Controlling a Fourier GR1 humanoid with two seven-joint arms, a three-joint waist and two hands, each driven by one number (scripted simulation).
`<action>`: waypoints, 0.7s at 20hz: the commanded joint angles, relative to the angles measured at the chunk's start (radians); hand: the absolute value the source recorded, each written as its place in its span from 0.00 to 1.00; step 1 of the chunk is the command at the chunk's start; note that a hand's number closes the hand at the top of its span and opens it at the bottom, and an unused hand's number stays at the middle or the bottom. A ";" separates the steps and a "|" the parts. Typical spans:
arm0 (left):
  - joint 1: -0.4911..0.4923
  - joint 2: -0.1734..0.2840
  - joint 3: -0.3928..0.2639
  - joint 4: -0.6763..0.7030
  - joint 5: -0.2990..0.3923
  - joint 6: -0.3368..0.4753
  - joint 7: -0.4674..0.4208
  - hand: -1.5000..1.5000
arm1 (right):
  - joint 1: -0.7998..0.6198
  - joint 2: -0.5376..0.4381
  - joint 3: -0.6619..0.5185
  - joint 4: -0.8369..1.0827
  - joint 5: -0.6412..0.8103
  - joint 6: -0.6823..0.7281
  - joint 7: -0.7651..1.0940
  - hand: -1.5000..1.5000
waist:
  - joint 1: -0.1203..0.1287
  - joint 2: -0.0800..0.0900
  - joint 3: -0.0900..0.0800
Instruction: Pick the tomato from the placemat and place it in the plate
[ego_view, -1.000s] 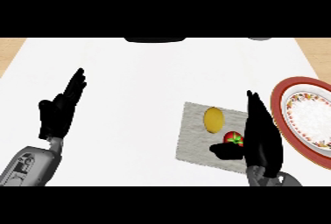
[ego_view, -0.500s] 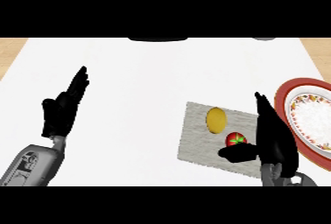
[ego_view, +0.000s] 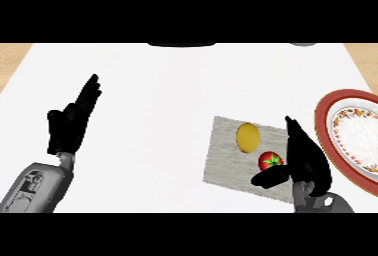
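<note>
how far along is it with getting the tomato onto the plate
Early stage. Done: the right hand has come in beside the tomato, fingers straight, thumb just below it. In hand: nothing is gripped; the tomato sits on the placemat next to a yellow piece. Left: closing on the tomato, lifting it and moving it right to the plate. The left hand rests open at the left.

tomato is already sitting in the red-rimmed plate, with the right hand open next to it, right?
Not quite. The tomato lies on the grey placemat, not in the red-rimmed plate, as the head view shows. The rest holds: the right hand is open next to it, fingers straight and thumb below the tomato.
</note>
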 joint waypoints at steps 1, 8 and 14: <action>-0.048 -0.012 0.019 0.071 -0.024 -0.016 -0.030 0.50 | -0.057 0.059 -0.013 0.114 0.023 0.039 0.111 0.00 | 0.001 0.003 0.000; -0.012 -0.004 0.036 -0.086 -0.034 -0.039 0.101 0.50 | 0.102 0.046 -0.040 0.111 0.032 0.015 -0.029 0.00 | 0.001 -0.002 0.001; 0.031 -0.050 0.075 -0.015 -0.047 -0.071 0.006 0.50 | 0.079 0.102 -0.054 0.213 0.079 -0.007 -0.045 0.00 | 0.001 0.000 0.000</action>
